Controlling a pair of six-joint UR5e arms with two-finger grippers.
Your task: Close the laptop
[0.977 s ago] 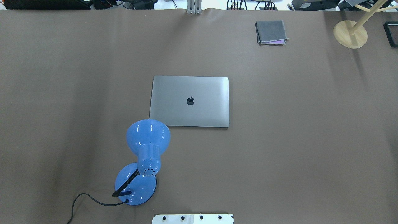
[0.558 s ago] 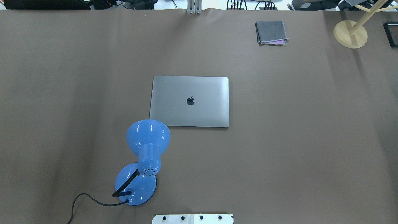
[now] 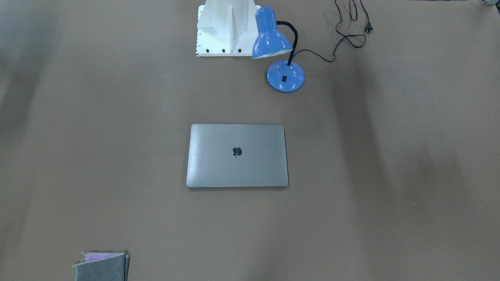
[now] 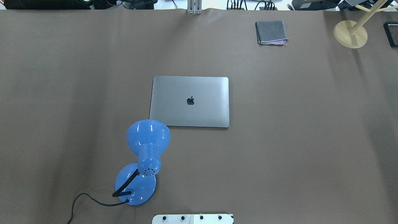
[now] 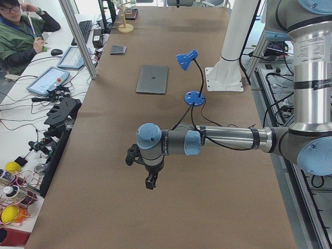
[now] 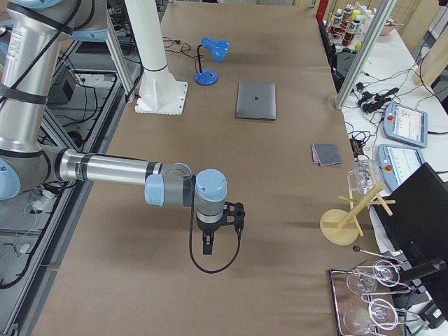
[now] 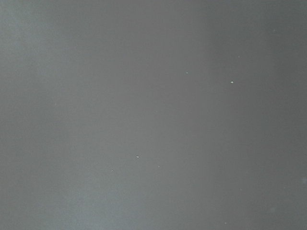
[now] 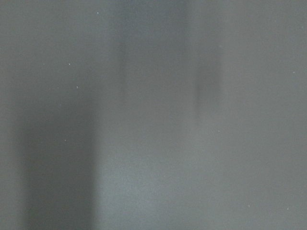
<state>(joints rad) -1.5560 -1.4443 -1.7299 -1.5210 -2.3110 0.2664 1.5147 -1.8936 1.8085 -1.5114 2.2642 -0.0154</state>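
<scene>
The space-grey laptop (image 4: 199, 93) lies flat at the table's middle with its lid down and the dark apple logo facing up. It also shows in the front-facing view (image 3: 237, 168) and, small, in both side views (image 5: 152, 79) (image 6: 256, 100). My left gripper (image 5: 150, 181) hangs over bare table far from the laptop, toward the table's left end. My right gripper (image 6: 208, 246) hangs over bare table toward the right end. Both show only in the side views, so I cannot tell whether they are open or shut. Both wrist views show only bare table cover.
A blue desk lamp (image 4: 147, 146) stands just near-left of the laptop, its shade over the laptop's near-left corner, its cord (image 4: 84, 199) trailing left. A folded grey cloth (image 4: 271, 32) lies far right. A wooden stand (image 4: 350, 33) is at the far right corner.
</scene>
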